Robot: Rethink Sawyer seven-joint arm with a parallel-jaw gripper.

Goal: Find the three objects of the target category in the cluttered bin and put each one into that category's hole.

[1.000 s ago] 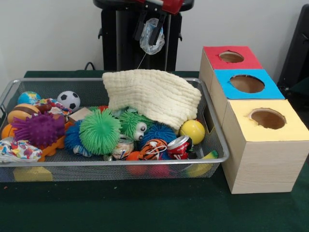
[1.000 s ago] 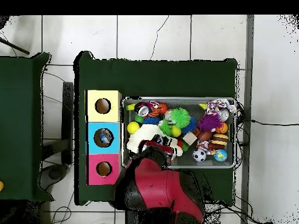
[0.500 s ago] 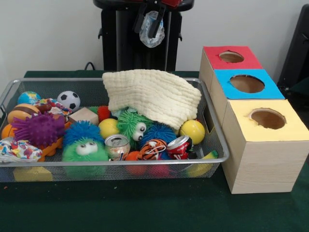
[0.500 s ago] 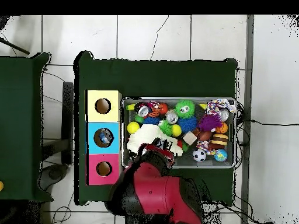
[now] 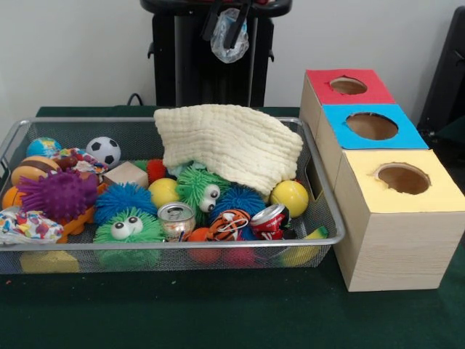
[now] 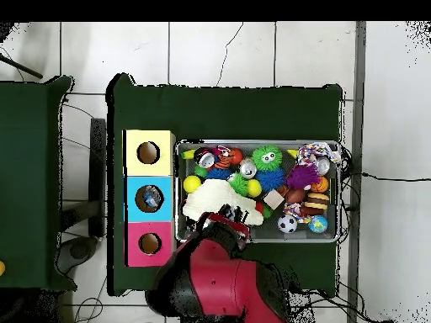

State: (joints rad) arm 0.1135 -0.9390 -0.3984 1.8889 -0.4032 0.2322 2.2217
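The silver wire-mesh bin lies on the green table, full of toys. It holds fuzzy green, blue and purple balls, two dented cans, yellow balls, a small football and a cream cloth. My gripper is high above the bin's far edge, at the picture's top, shut on a crumpled clear plastic piece. In the overhead view the gripper's black fingers show past the red arm, over the bin's near left corner. Three boxes with round holes stand beside the bin: red, blue, yellow.
The boxes touch one another in a row along the bin's short side; overhead they run yellow, blue, red. The black pedestal stands behind the bin. A second green table is at the overhead view's left.
My gripper has risen with the clear plastic piece. The green fuzzy toy has rolled to the bin's front left and shows its eyes; a can and a yellow ball are uncovered.
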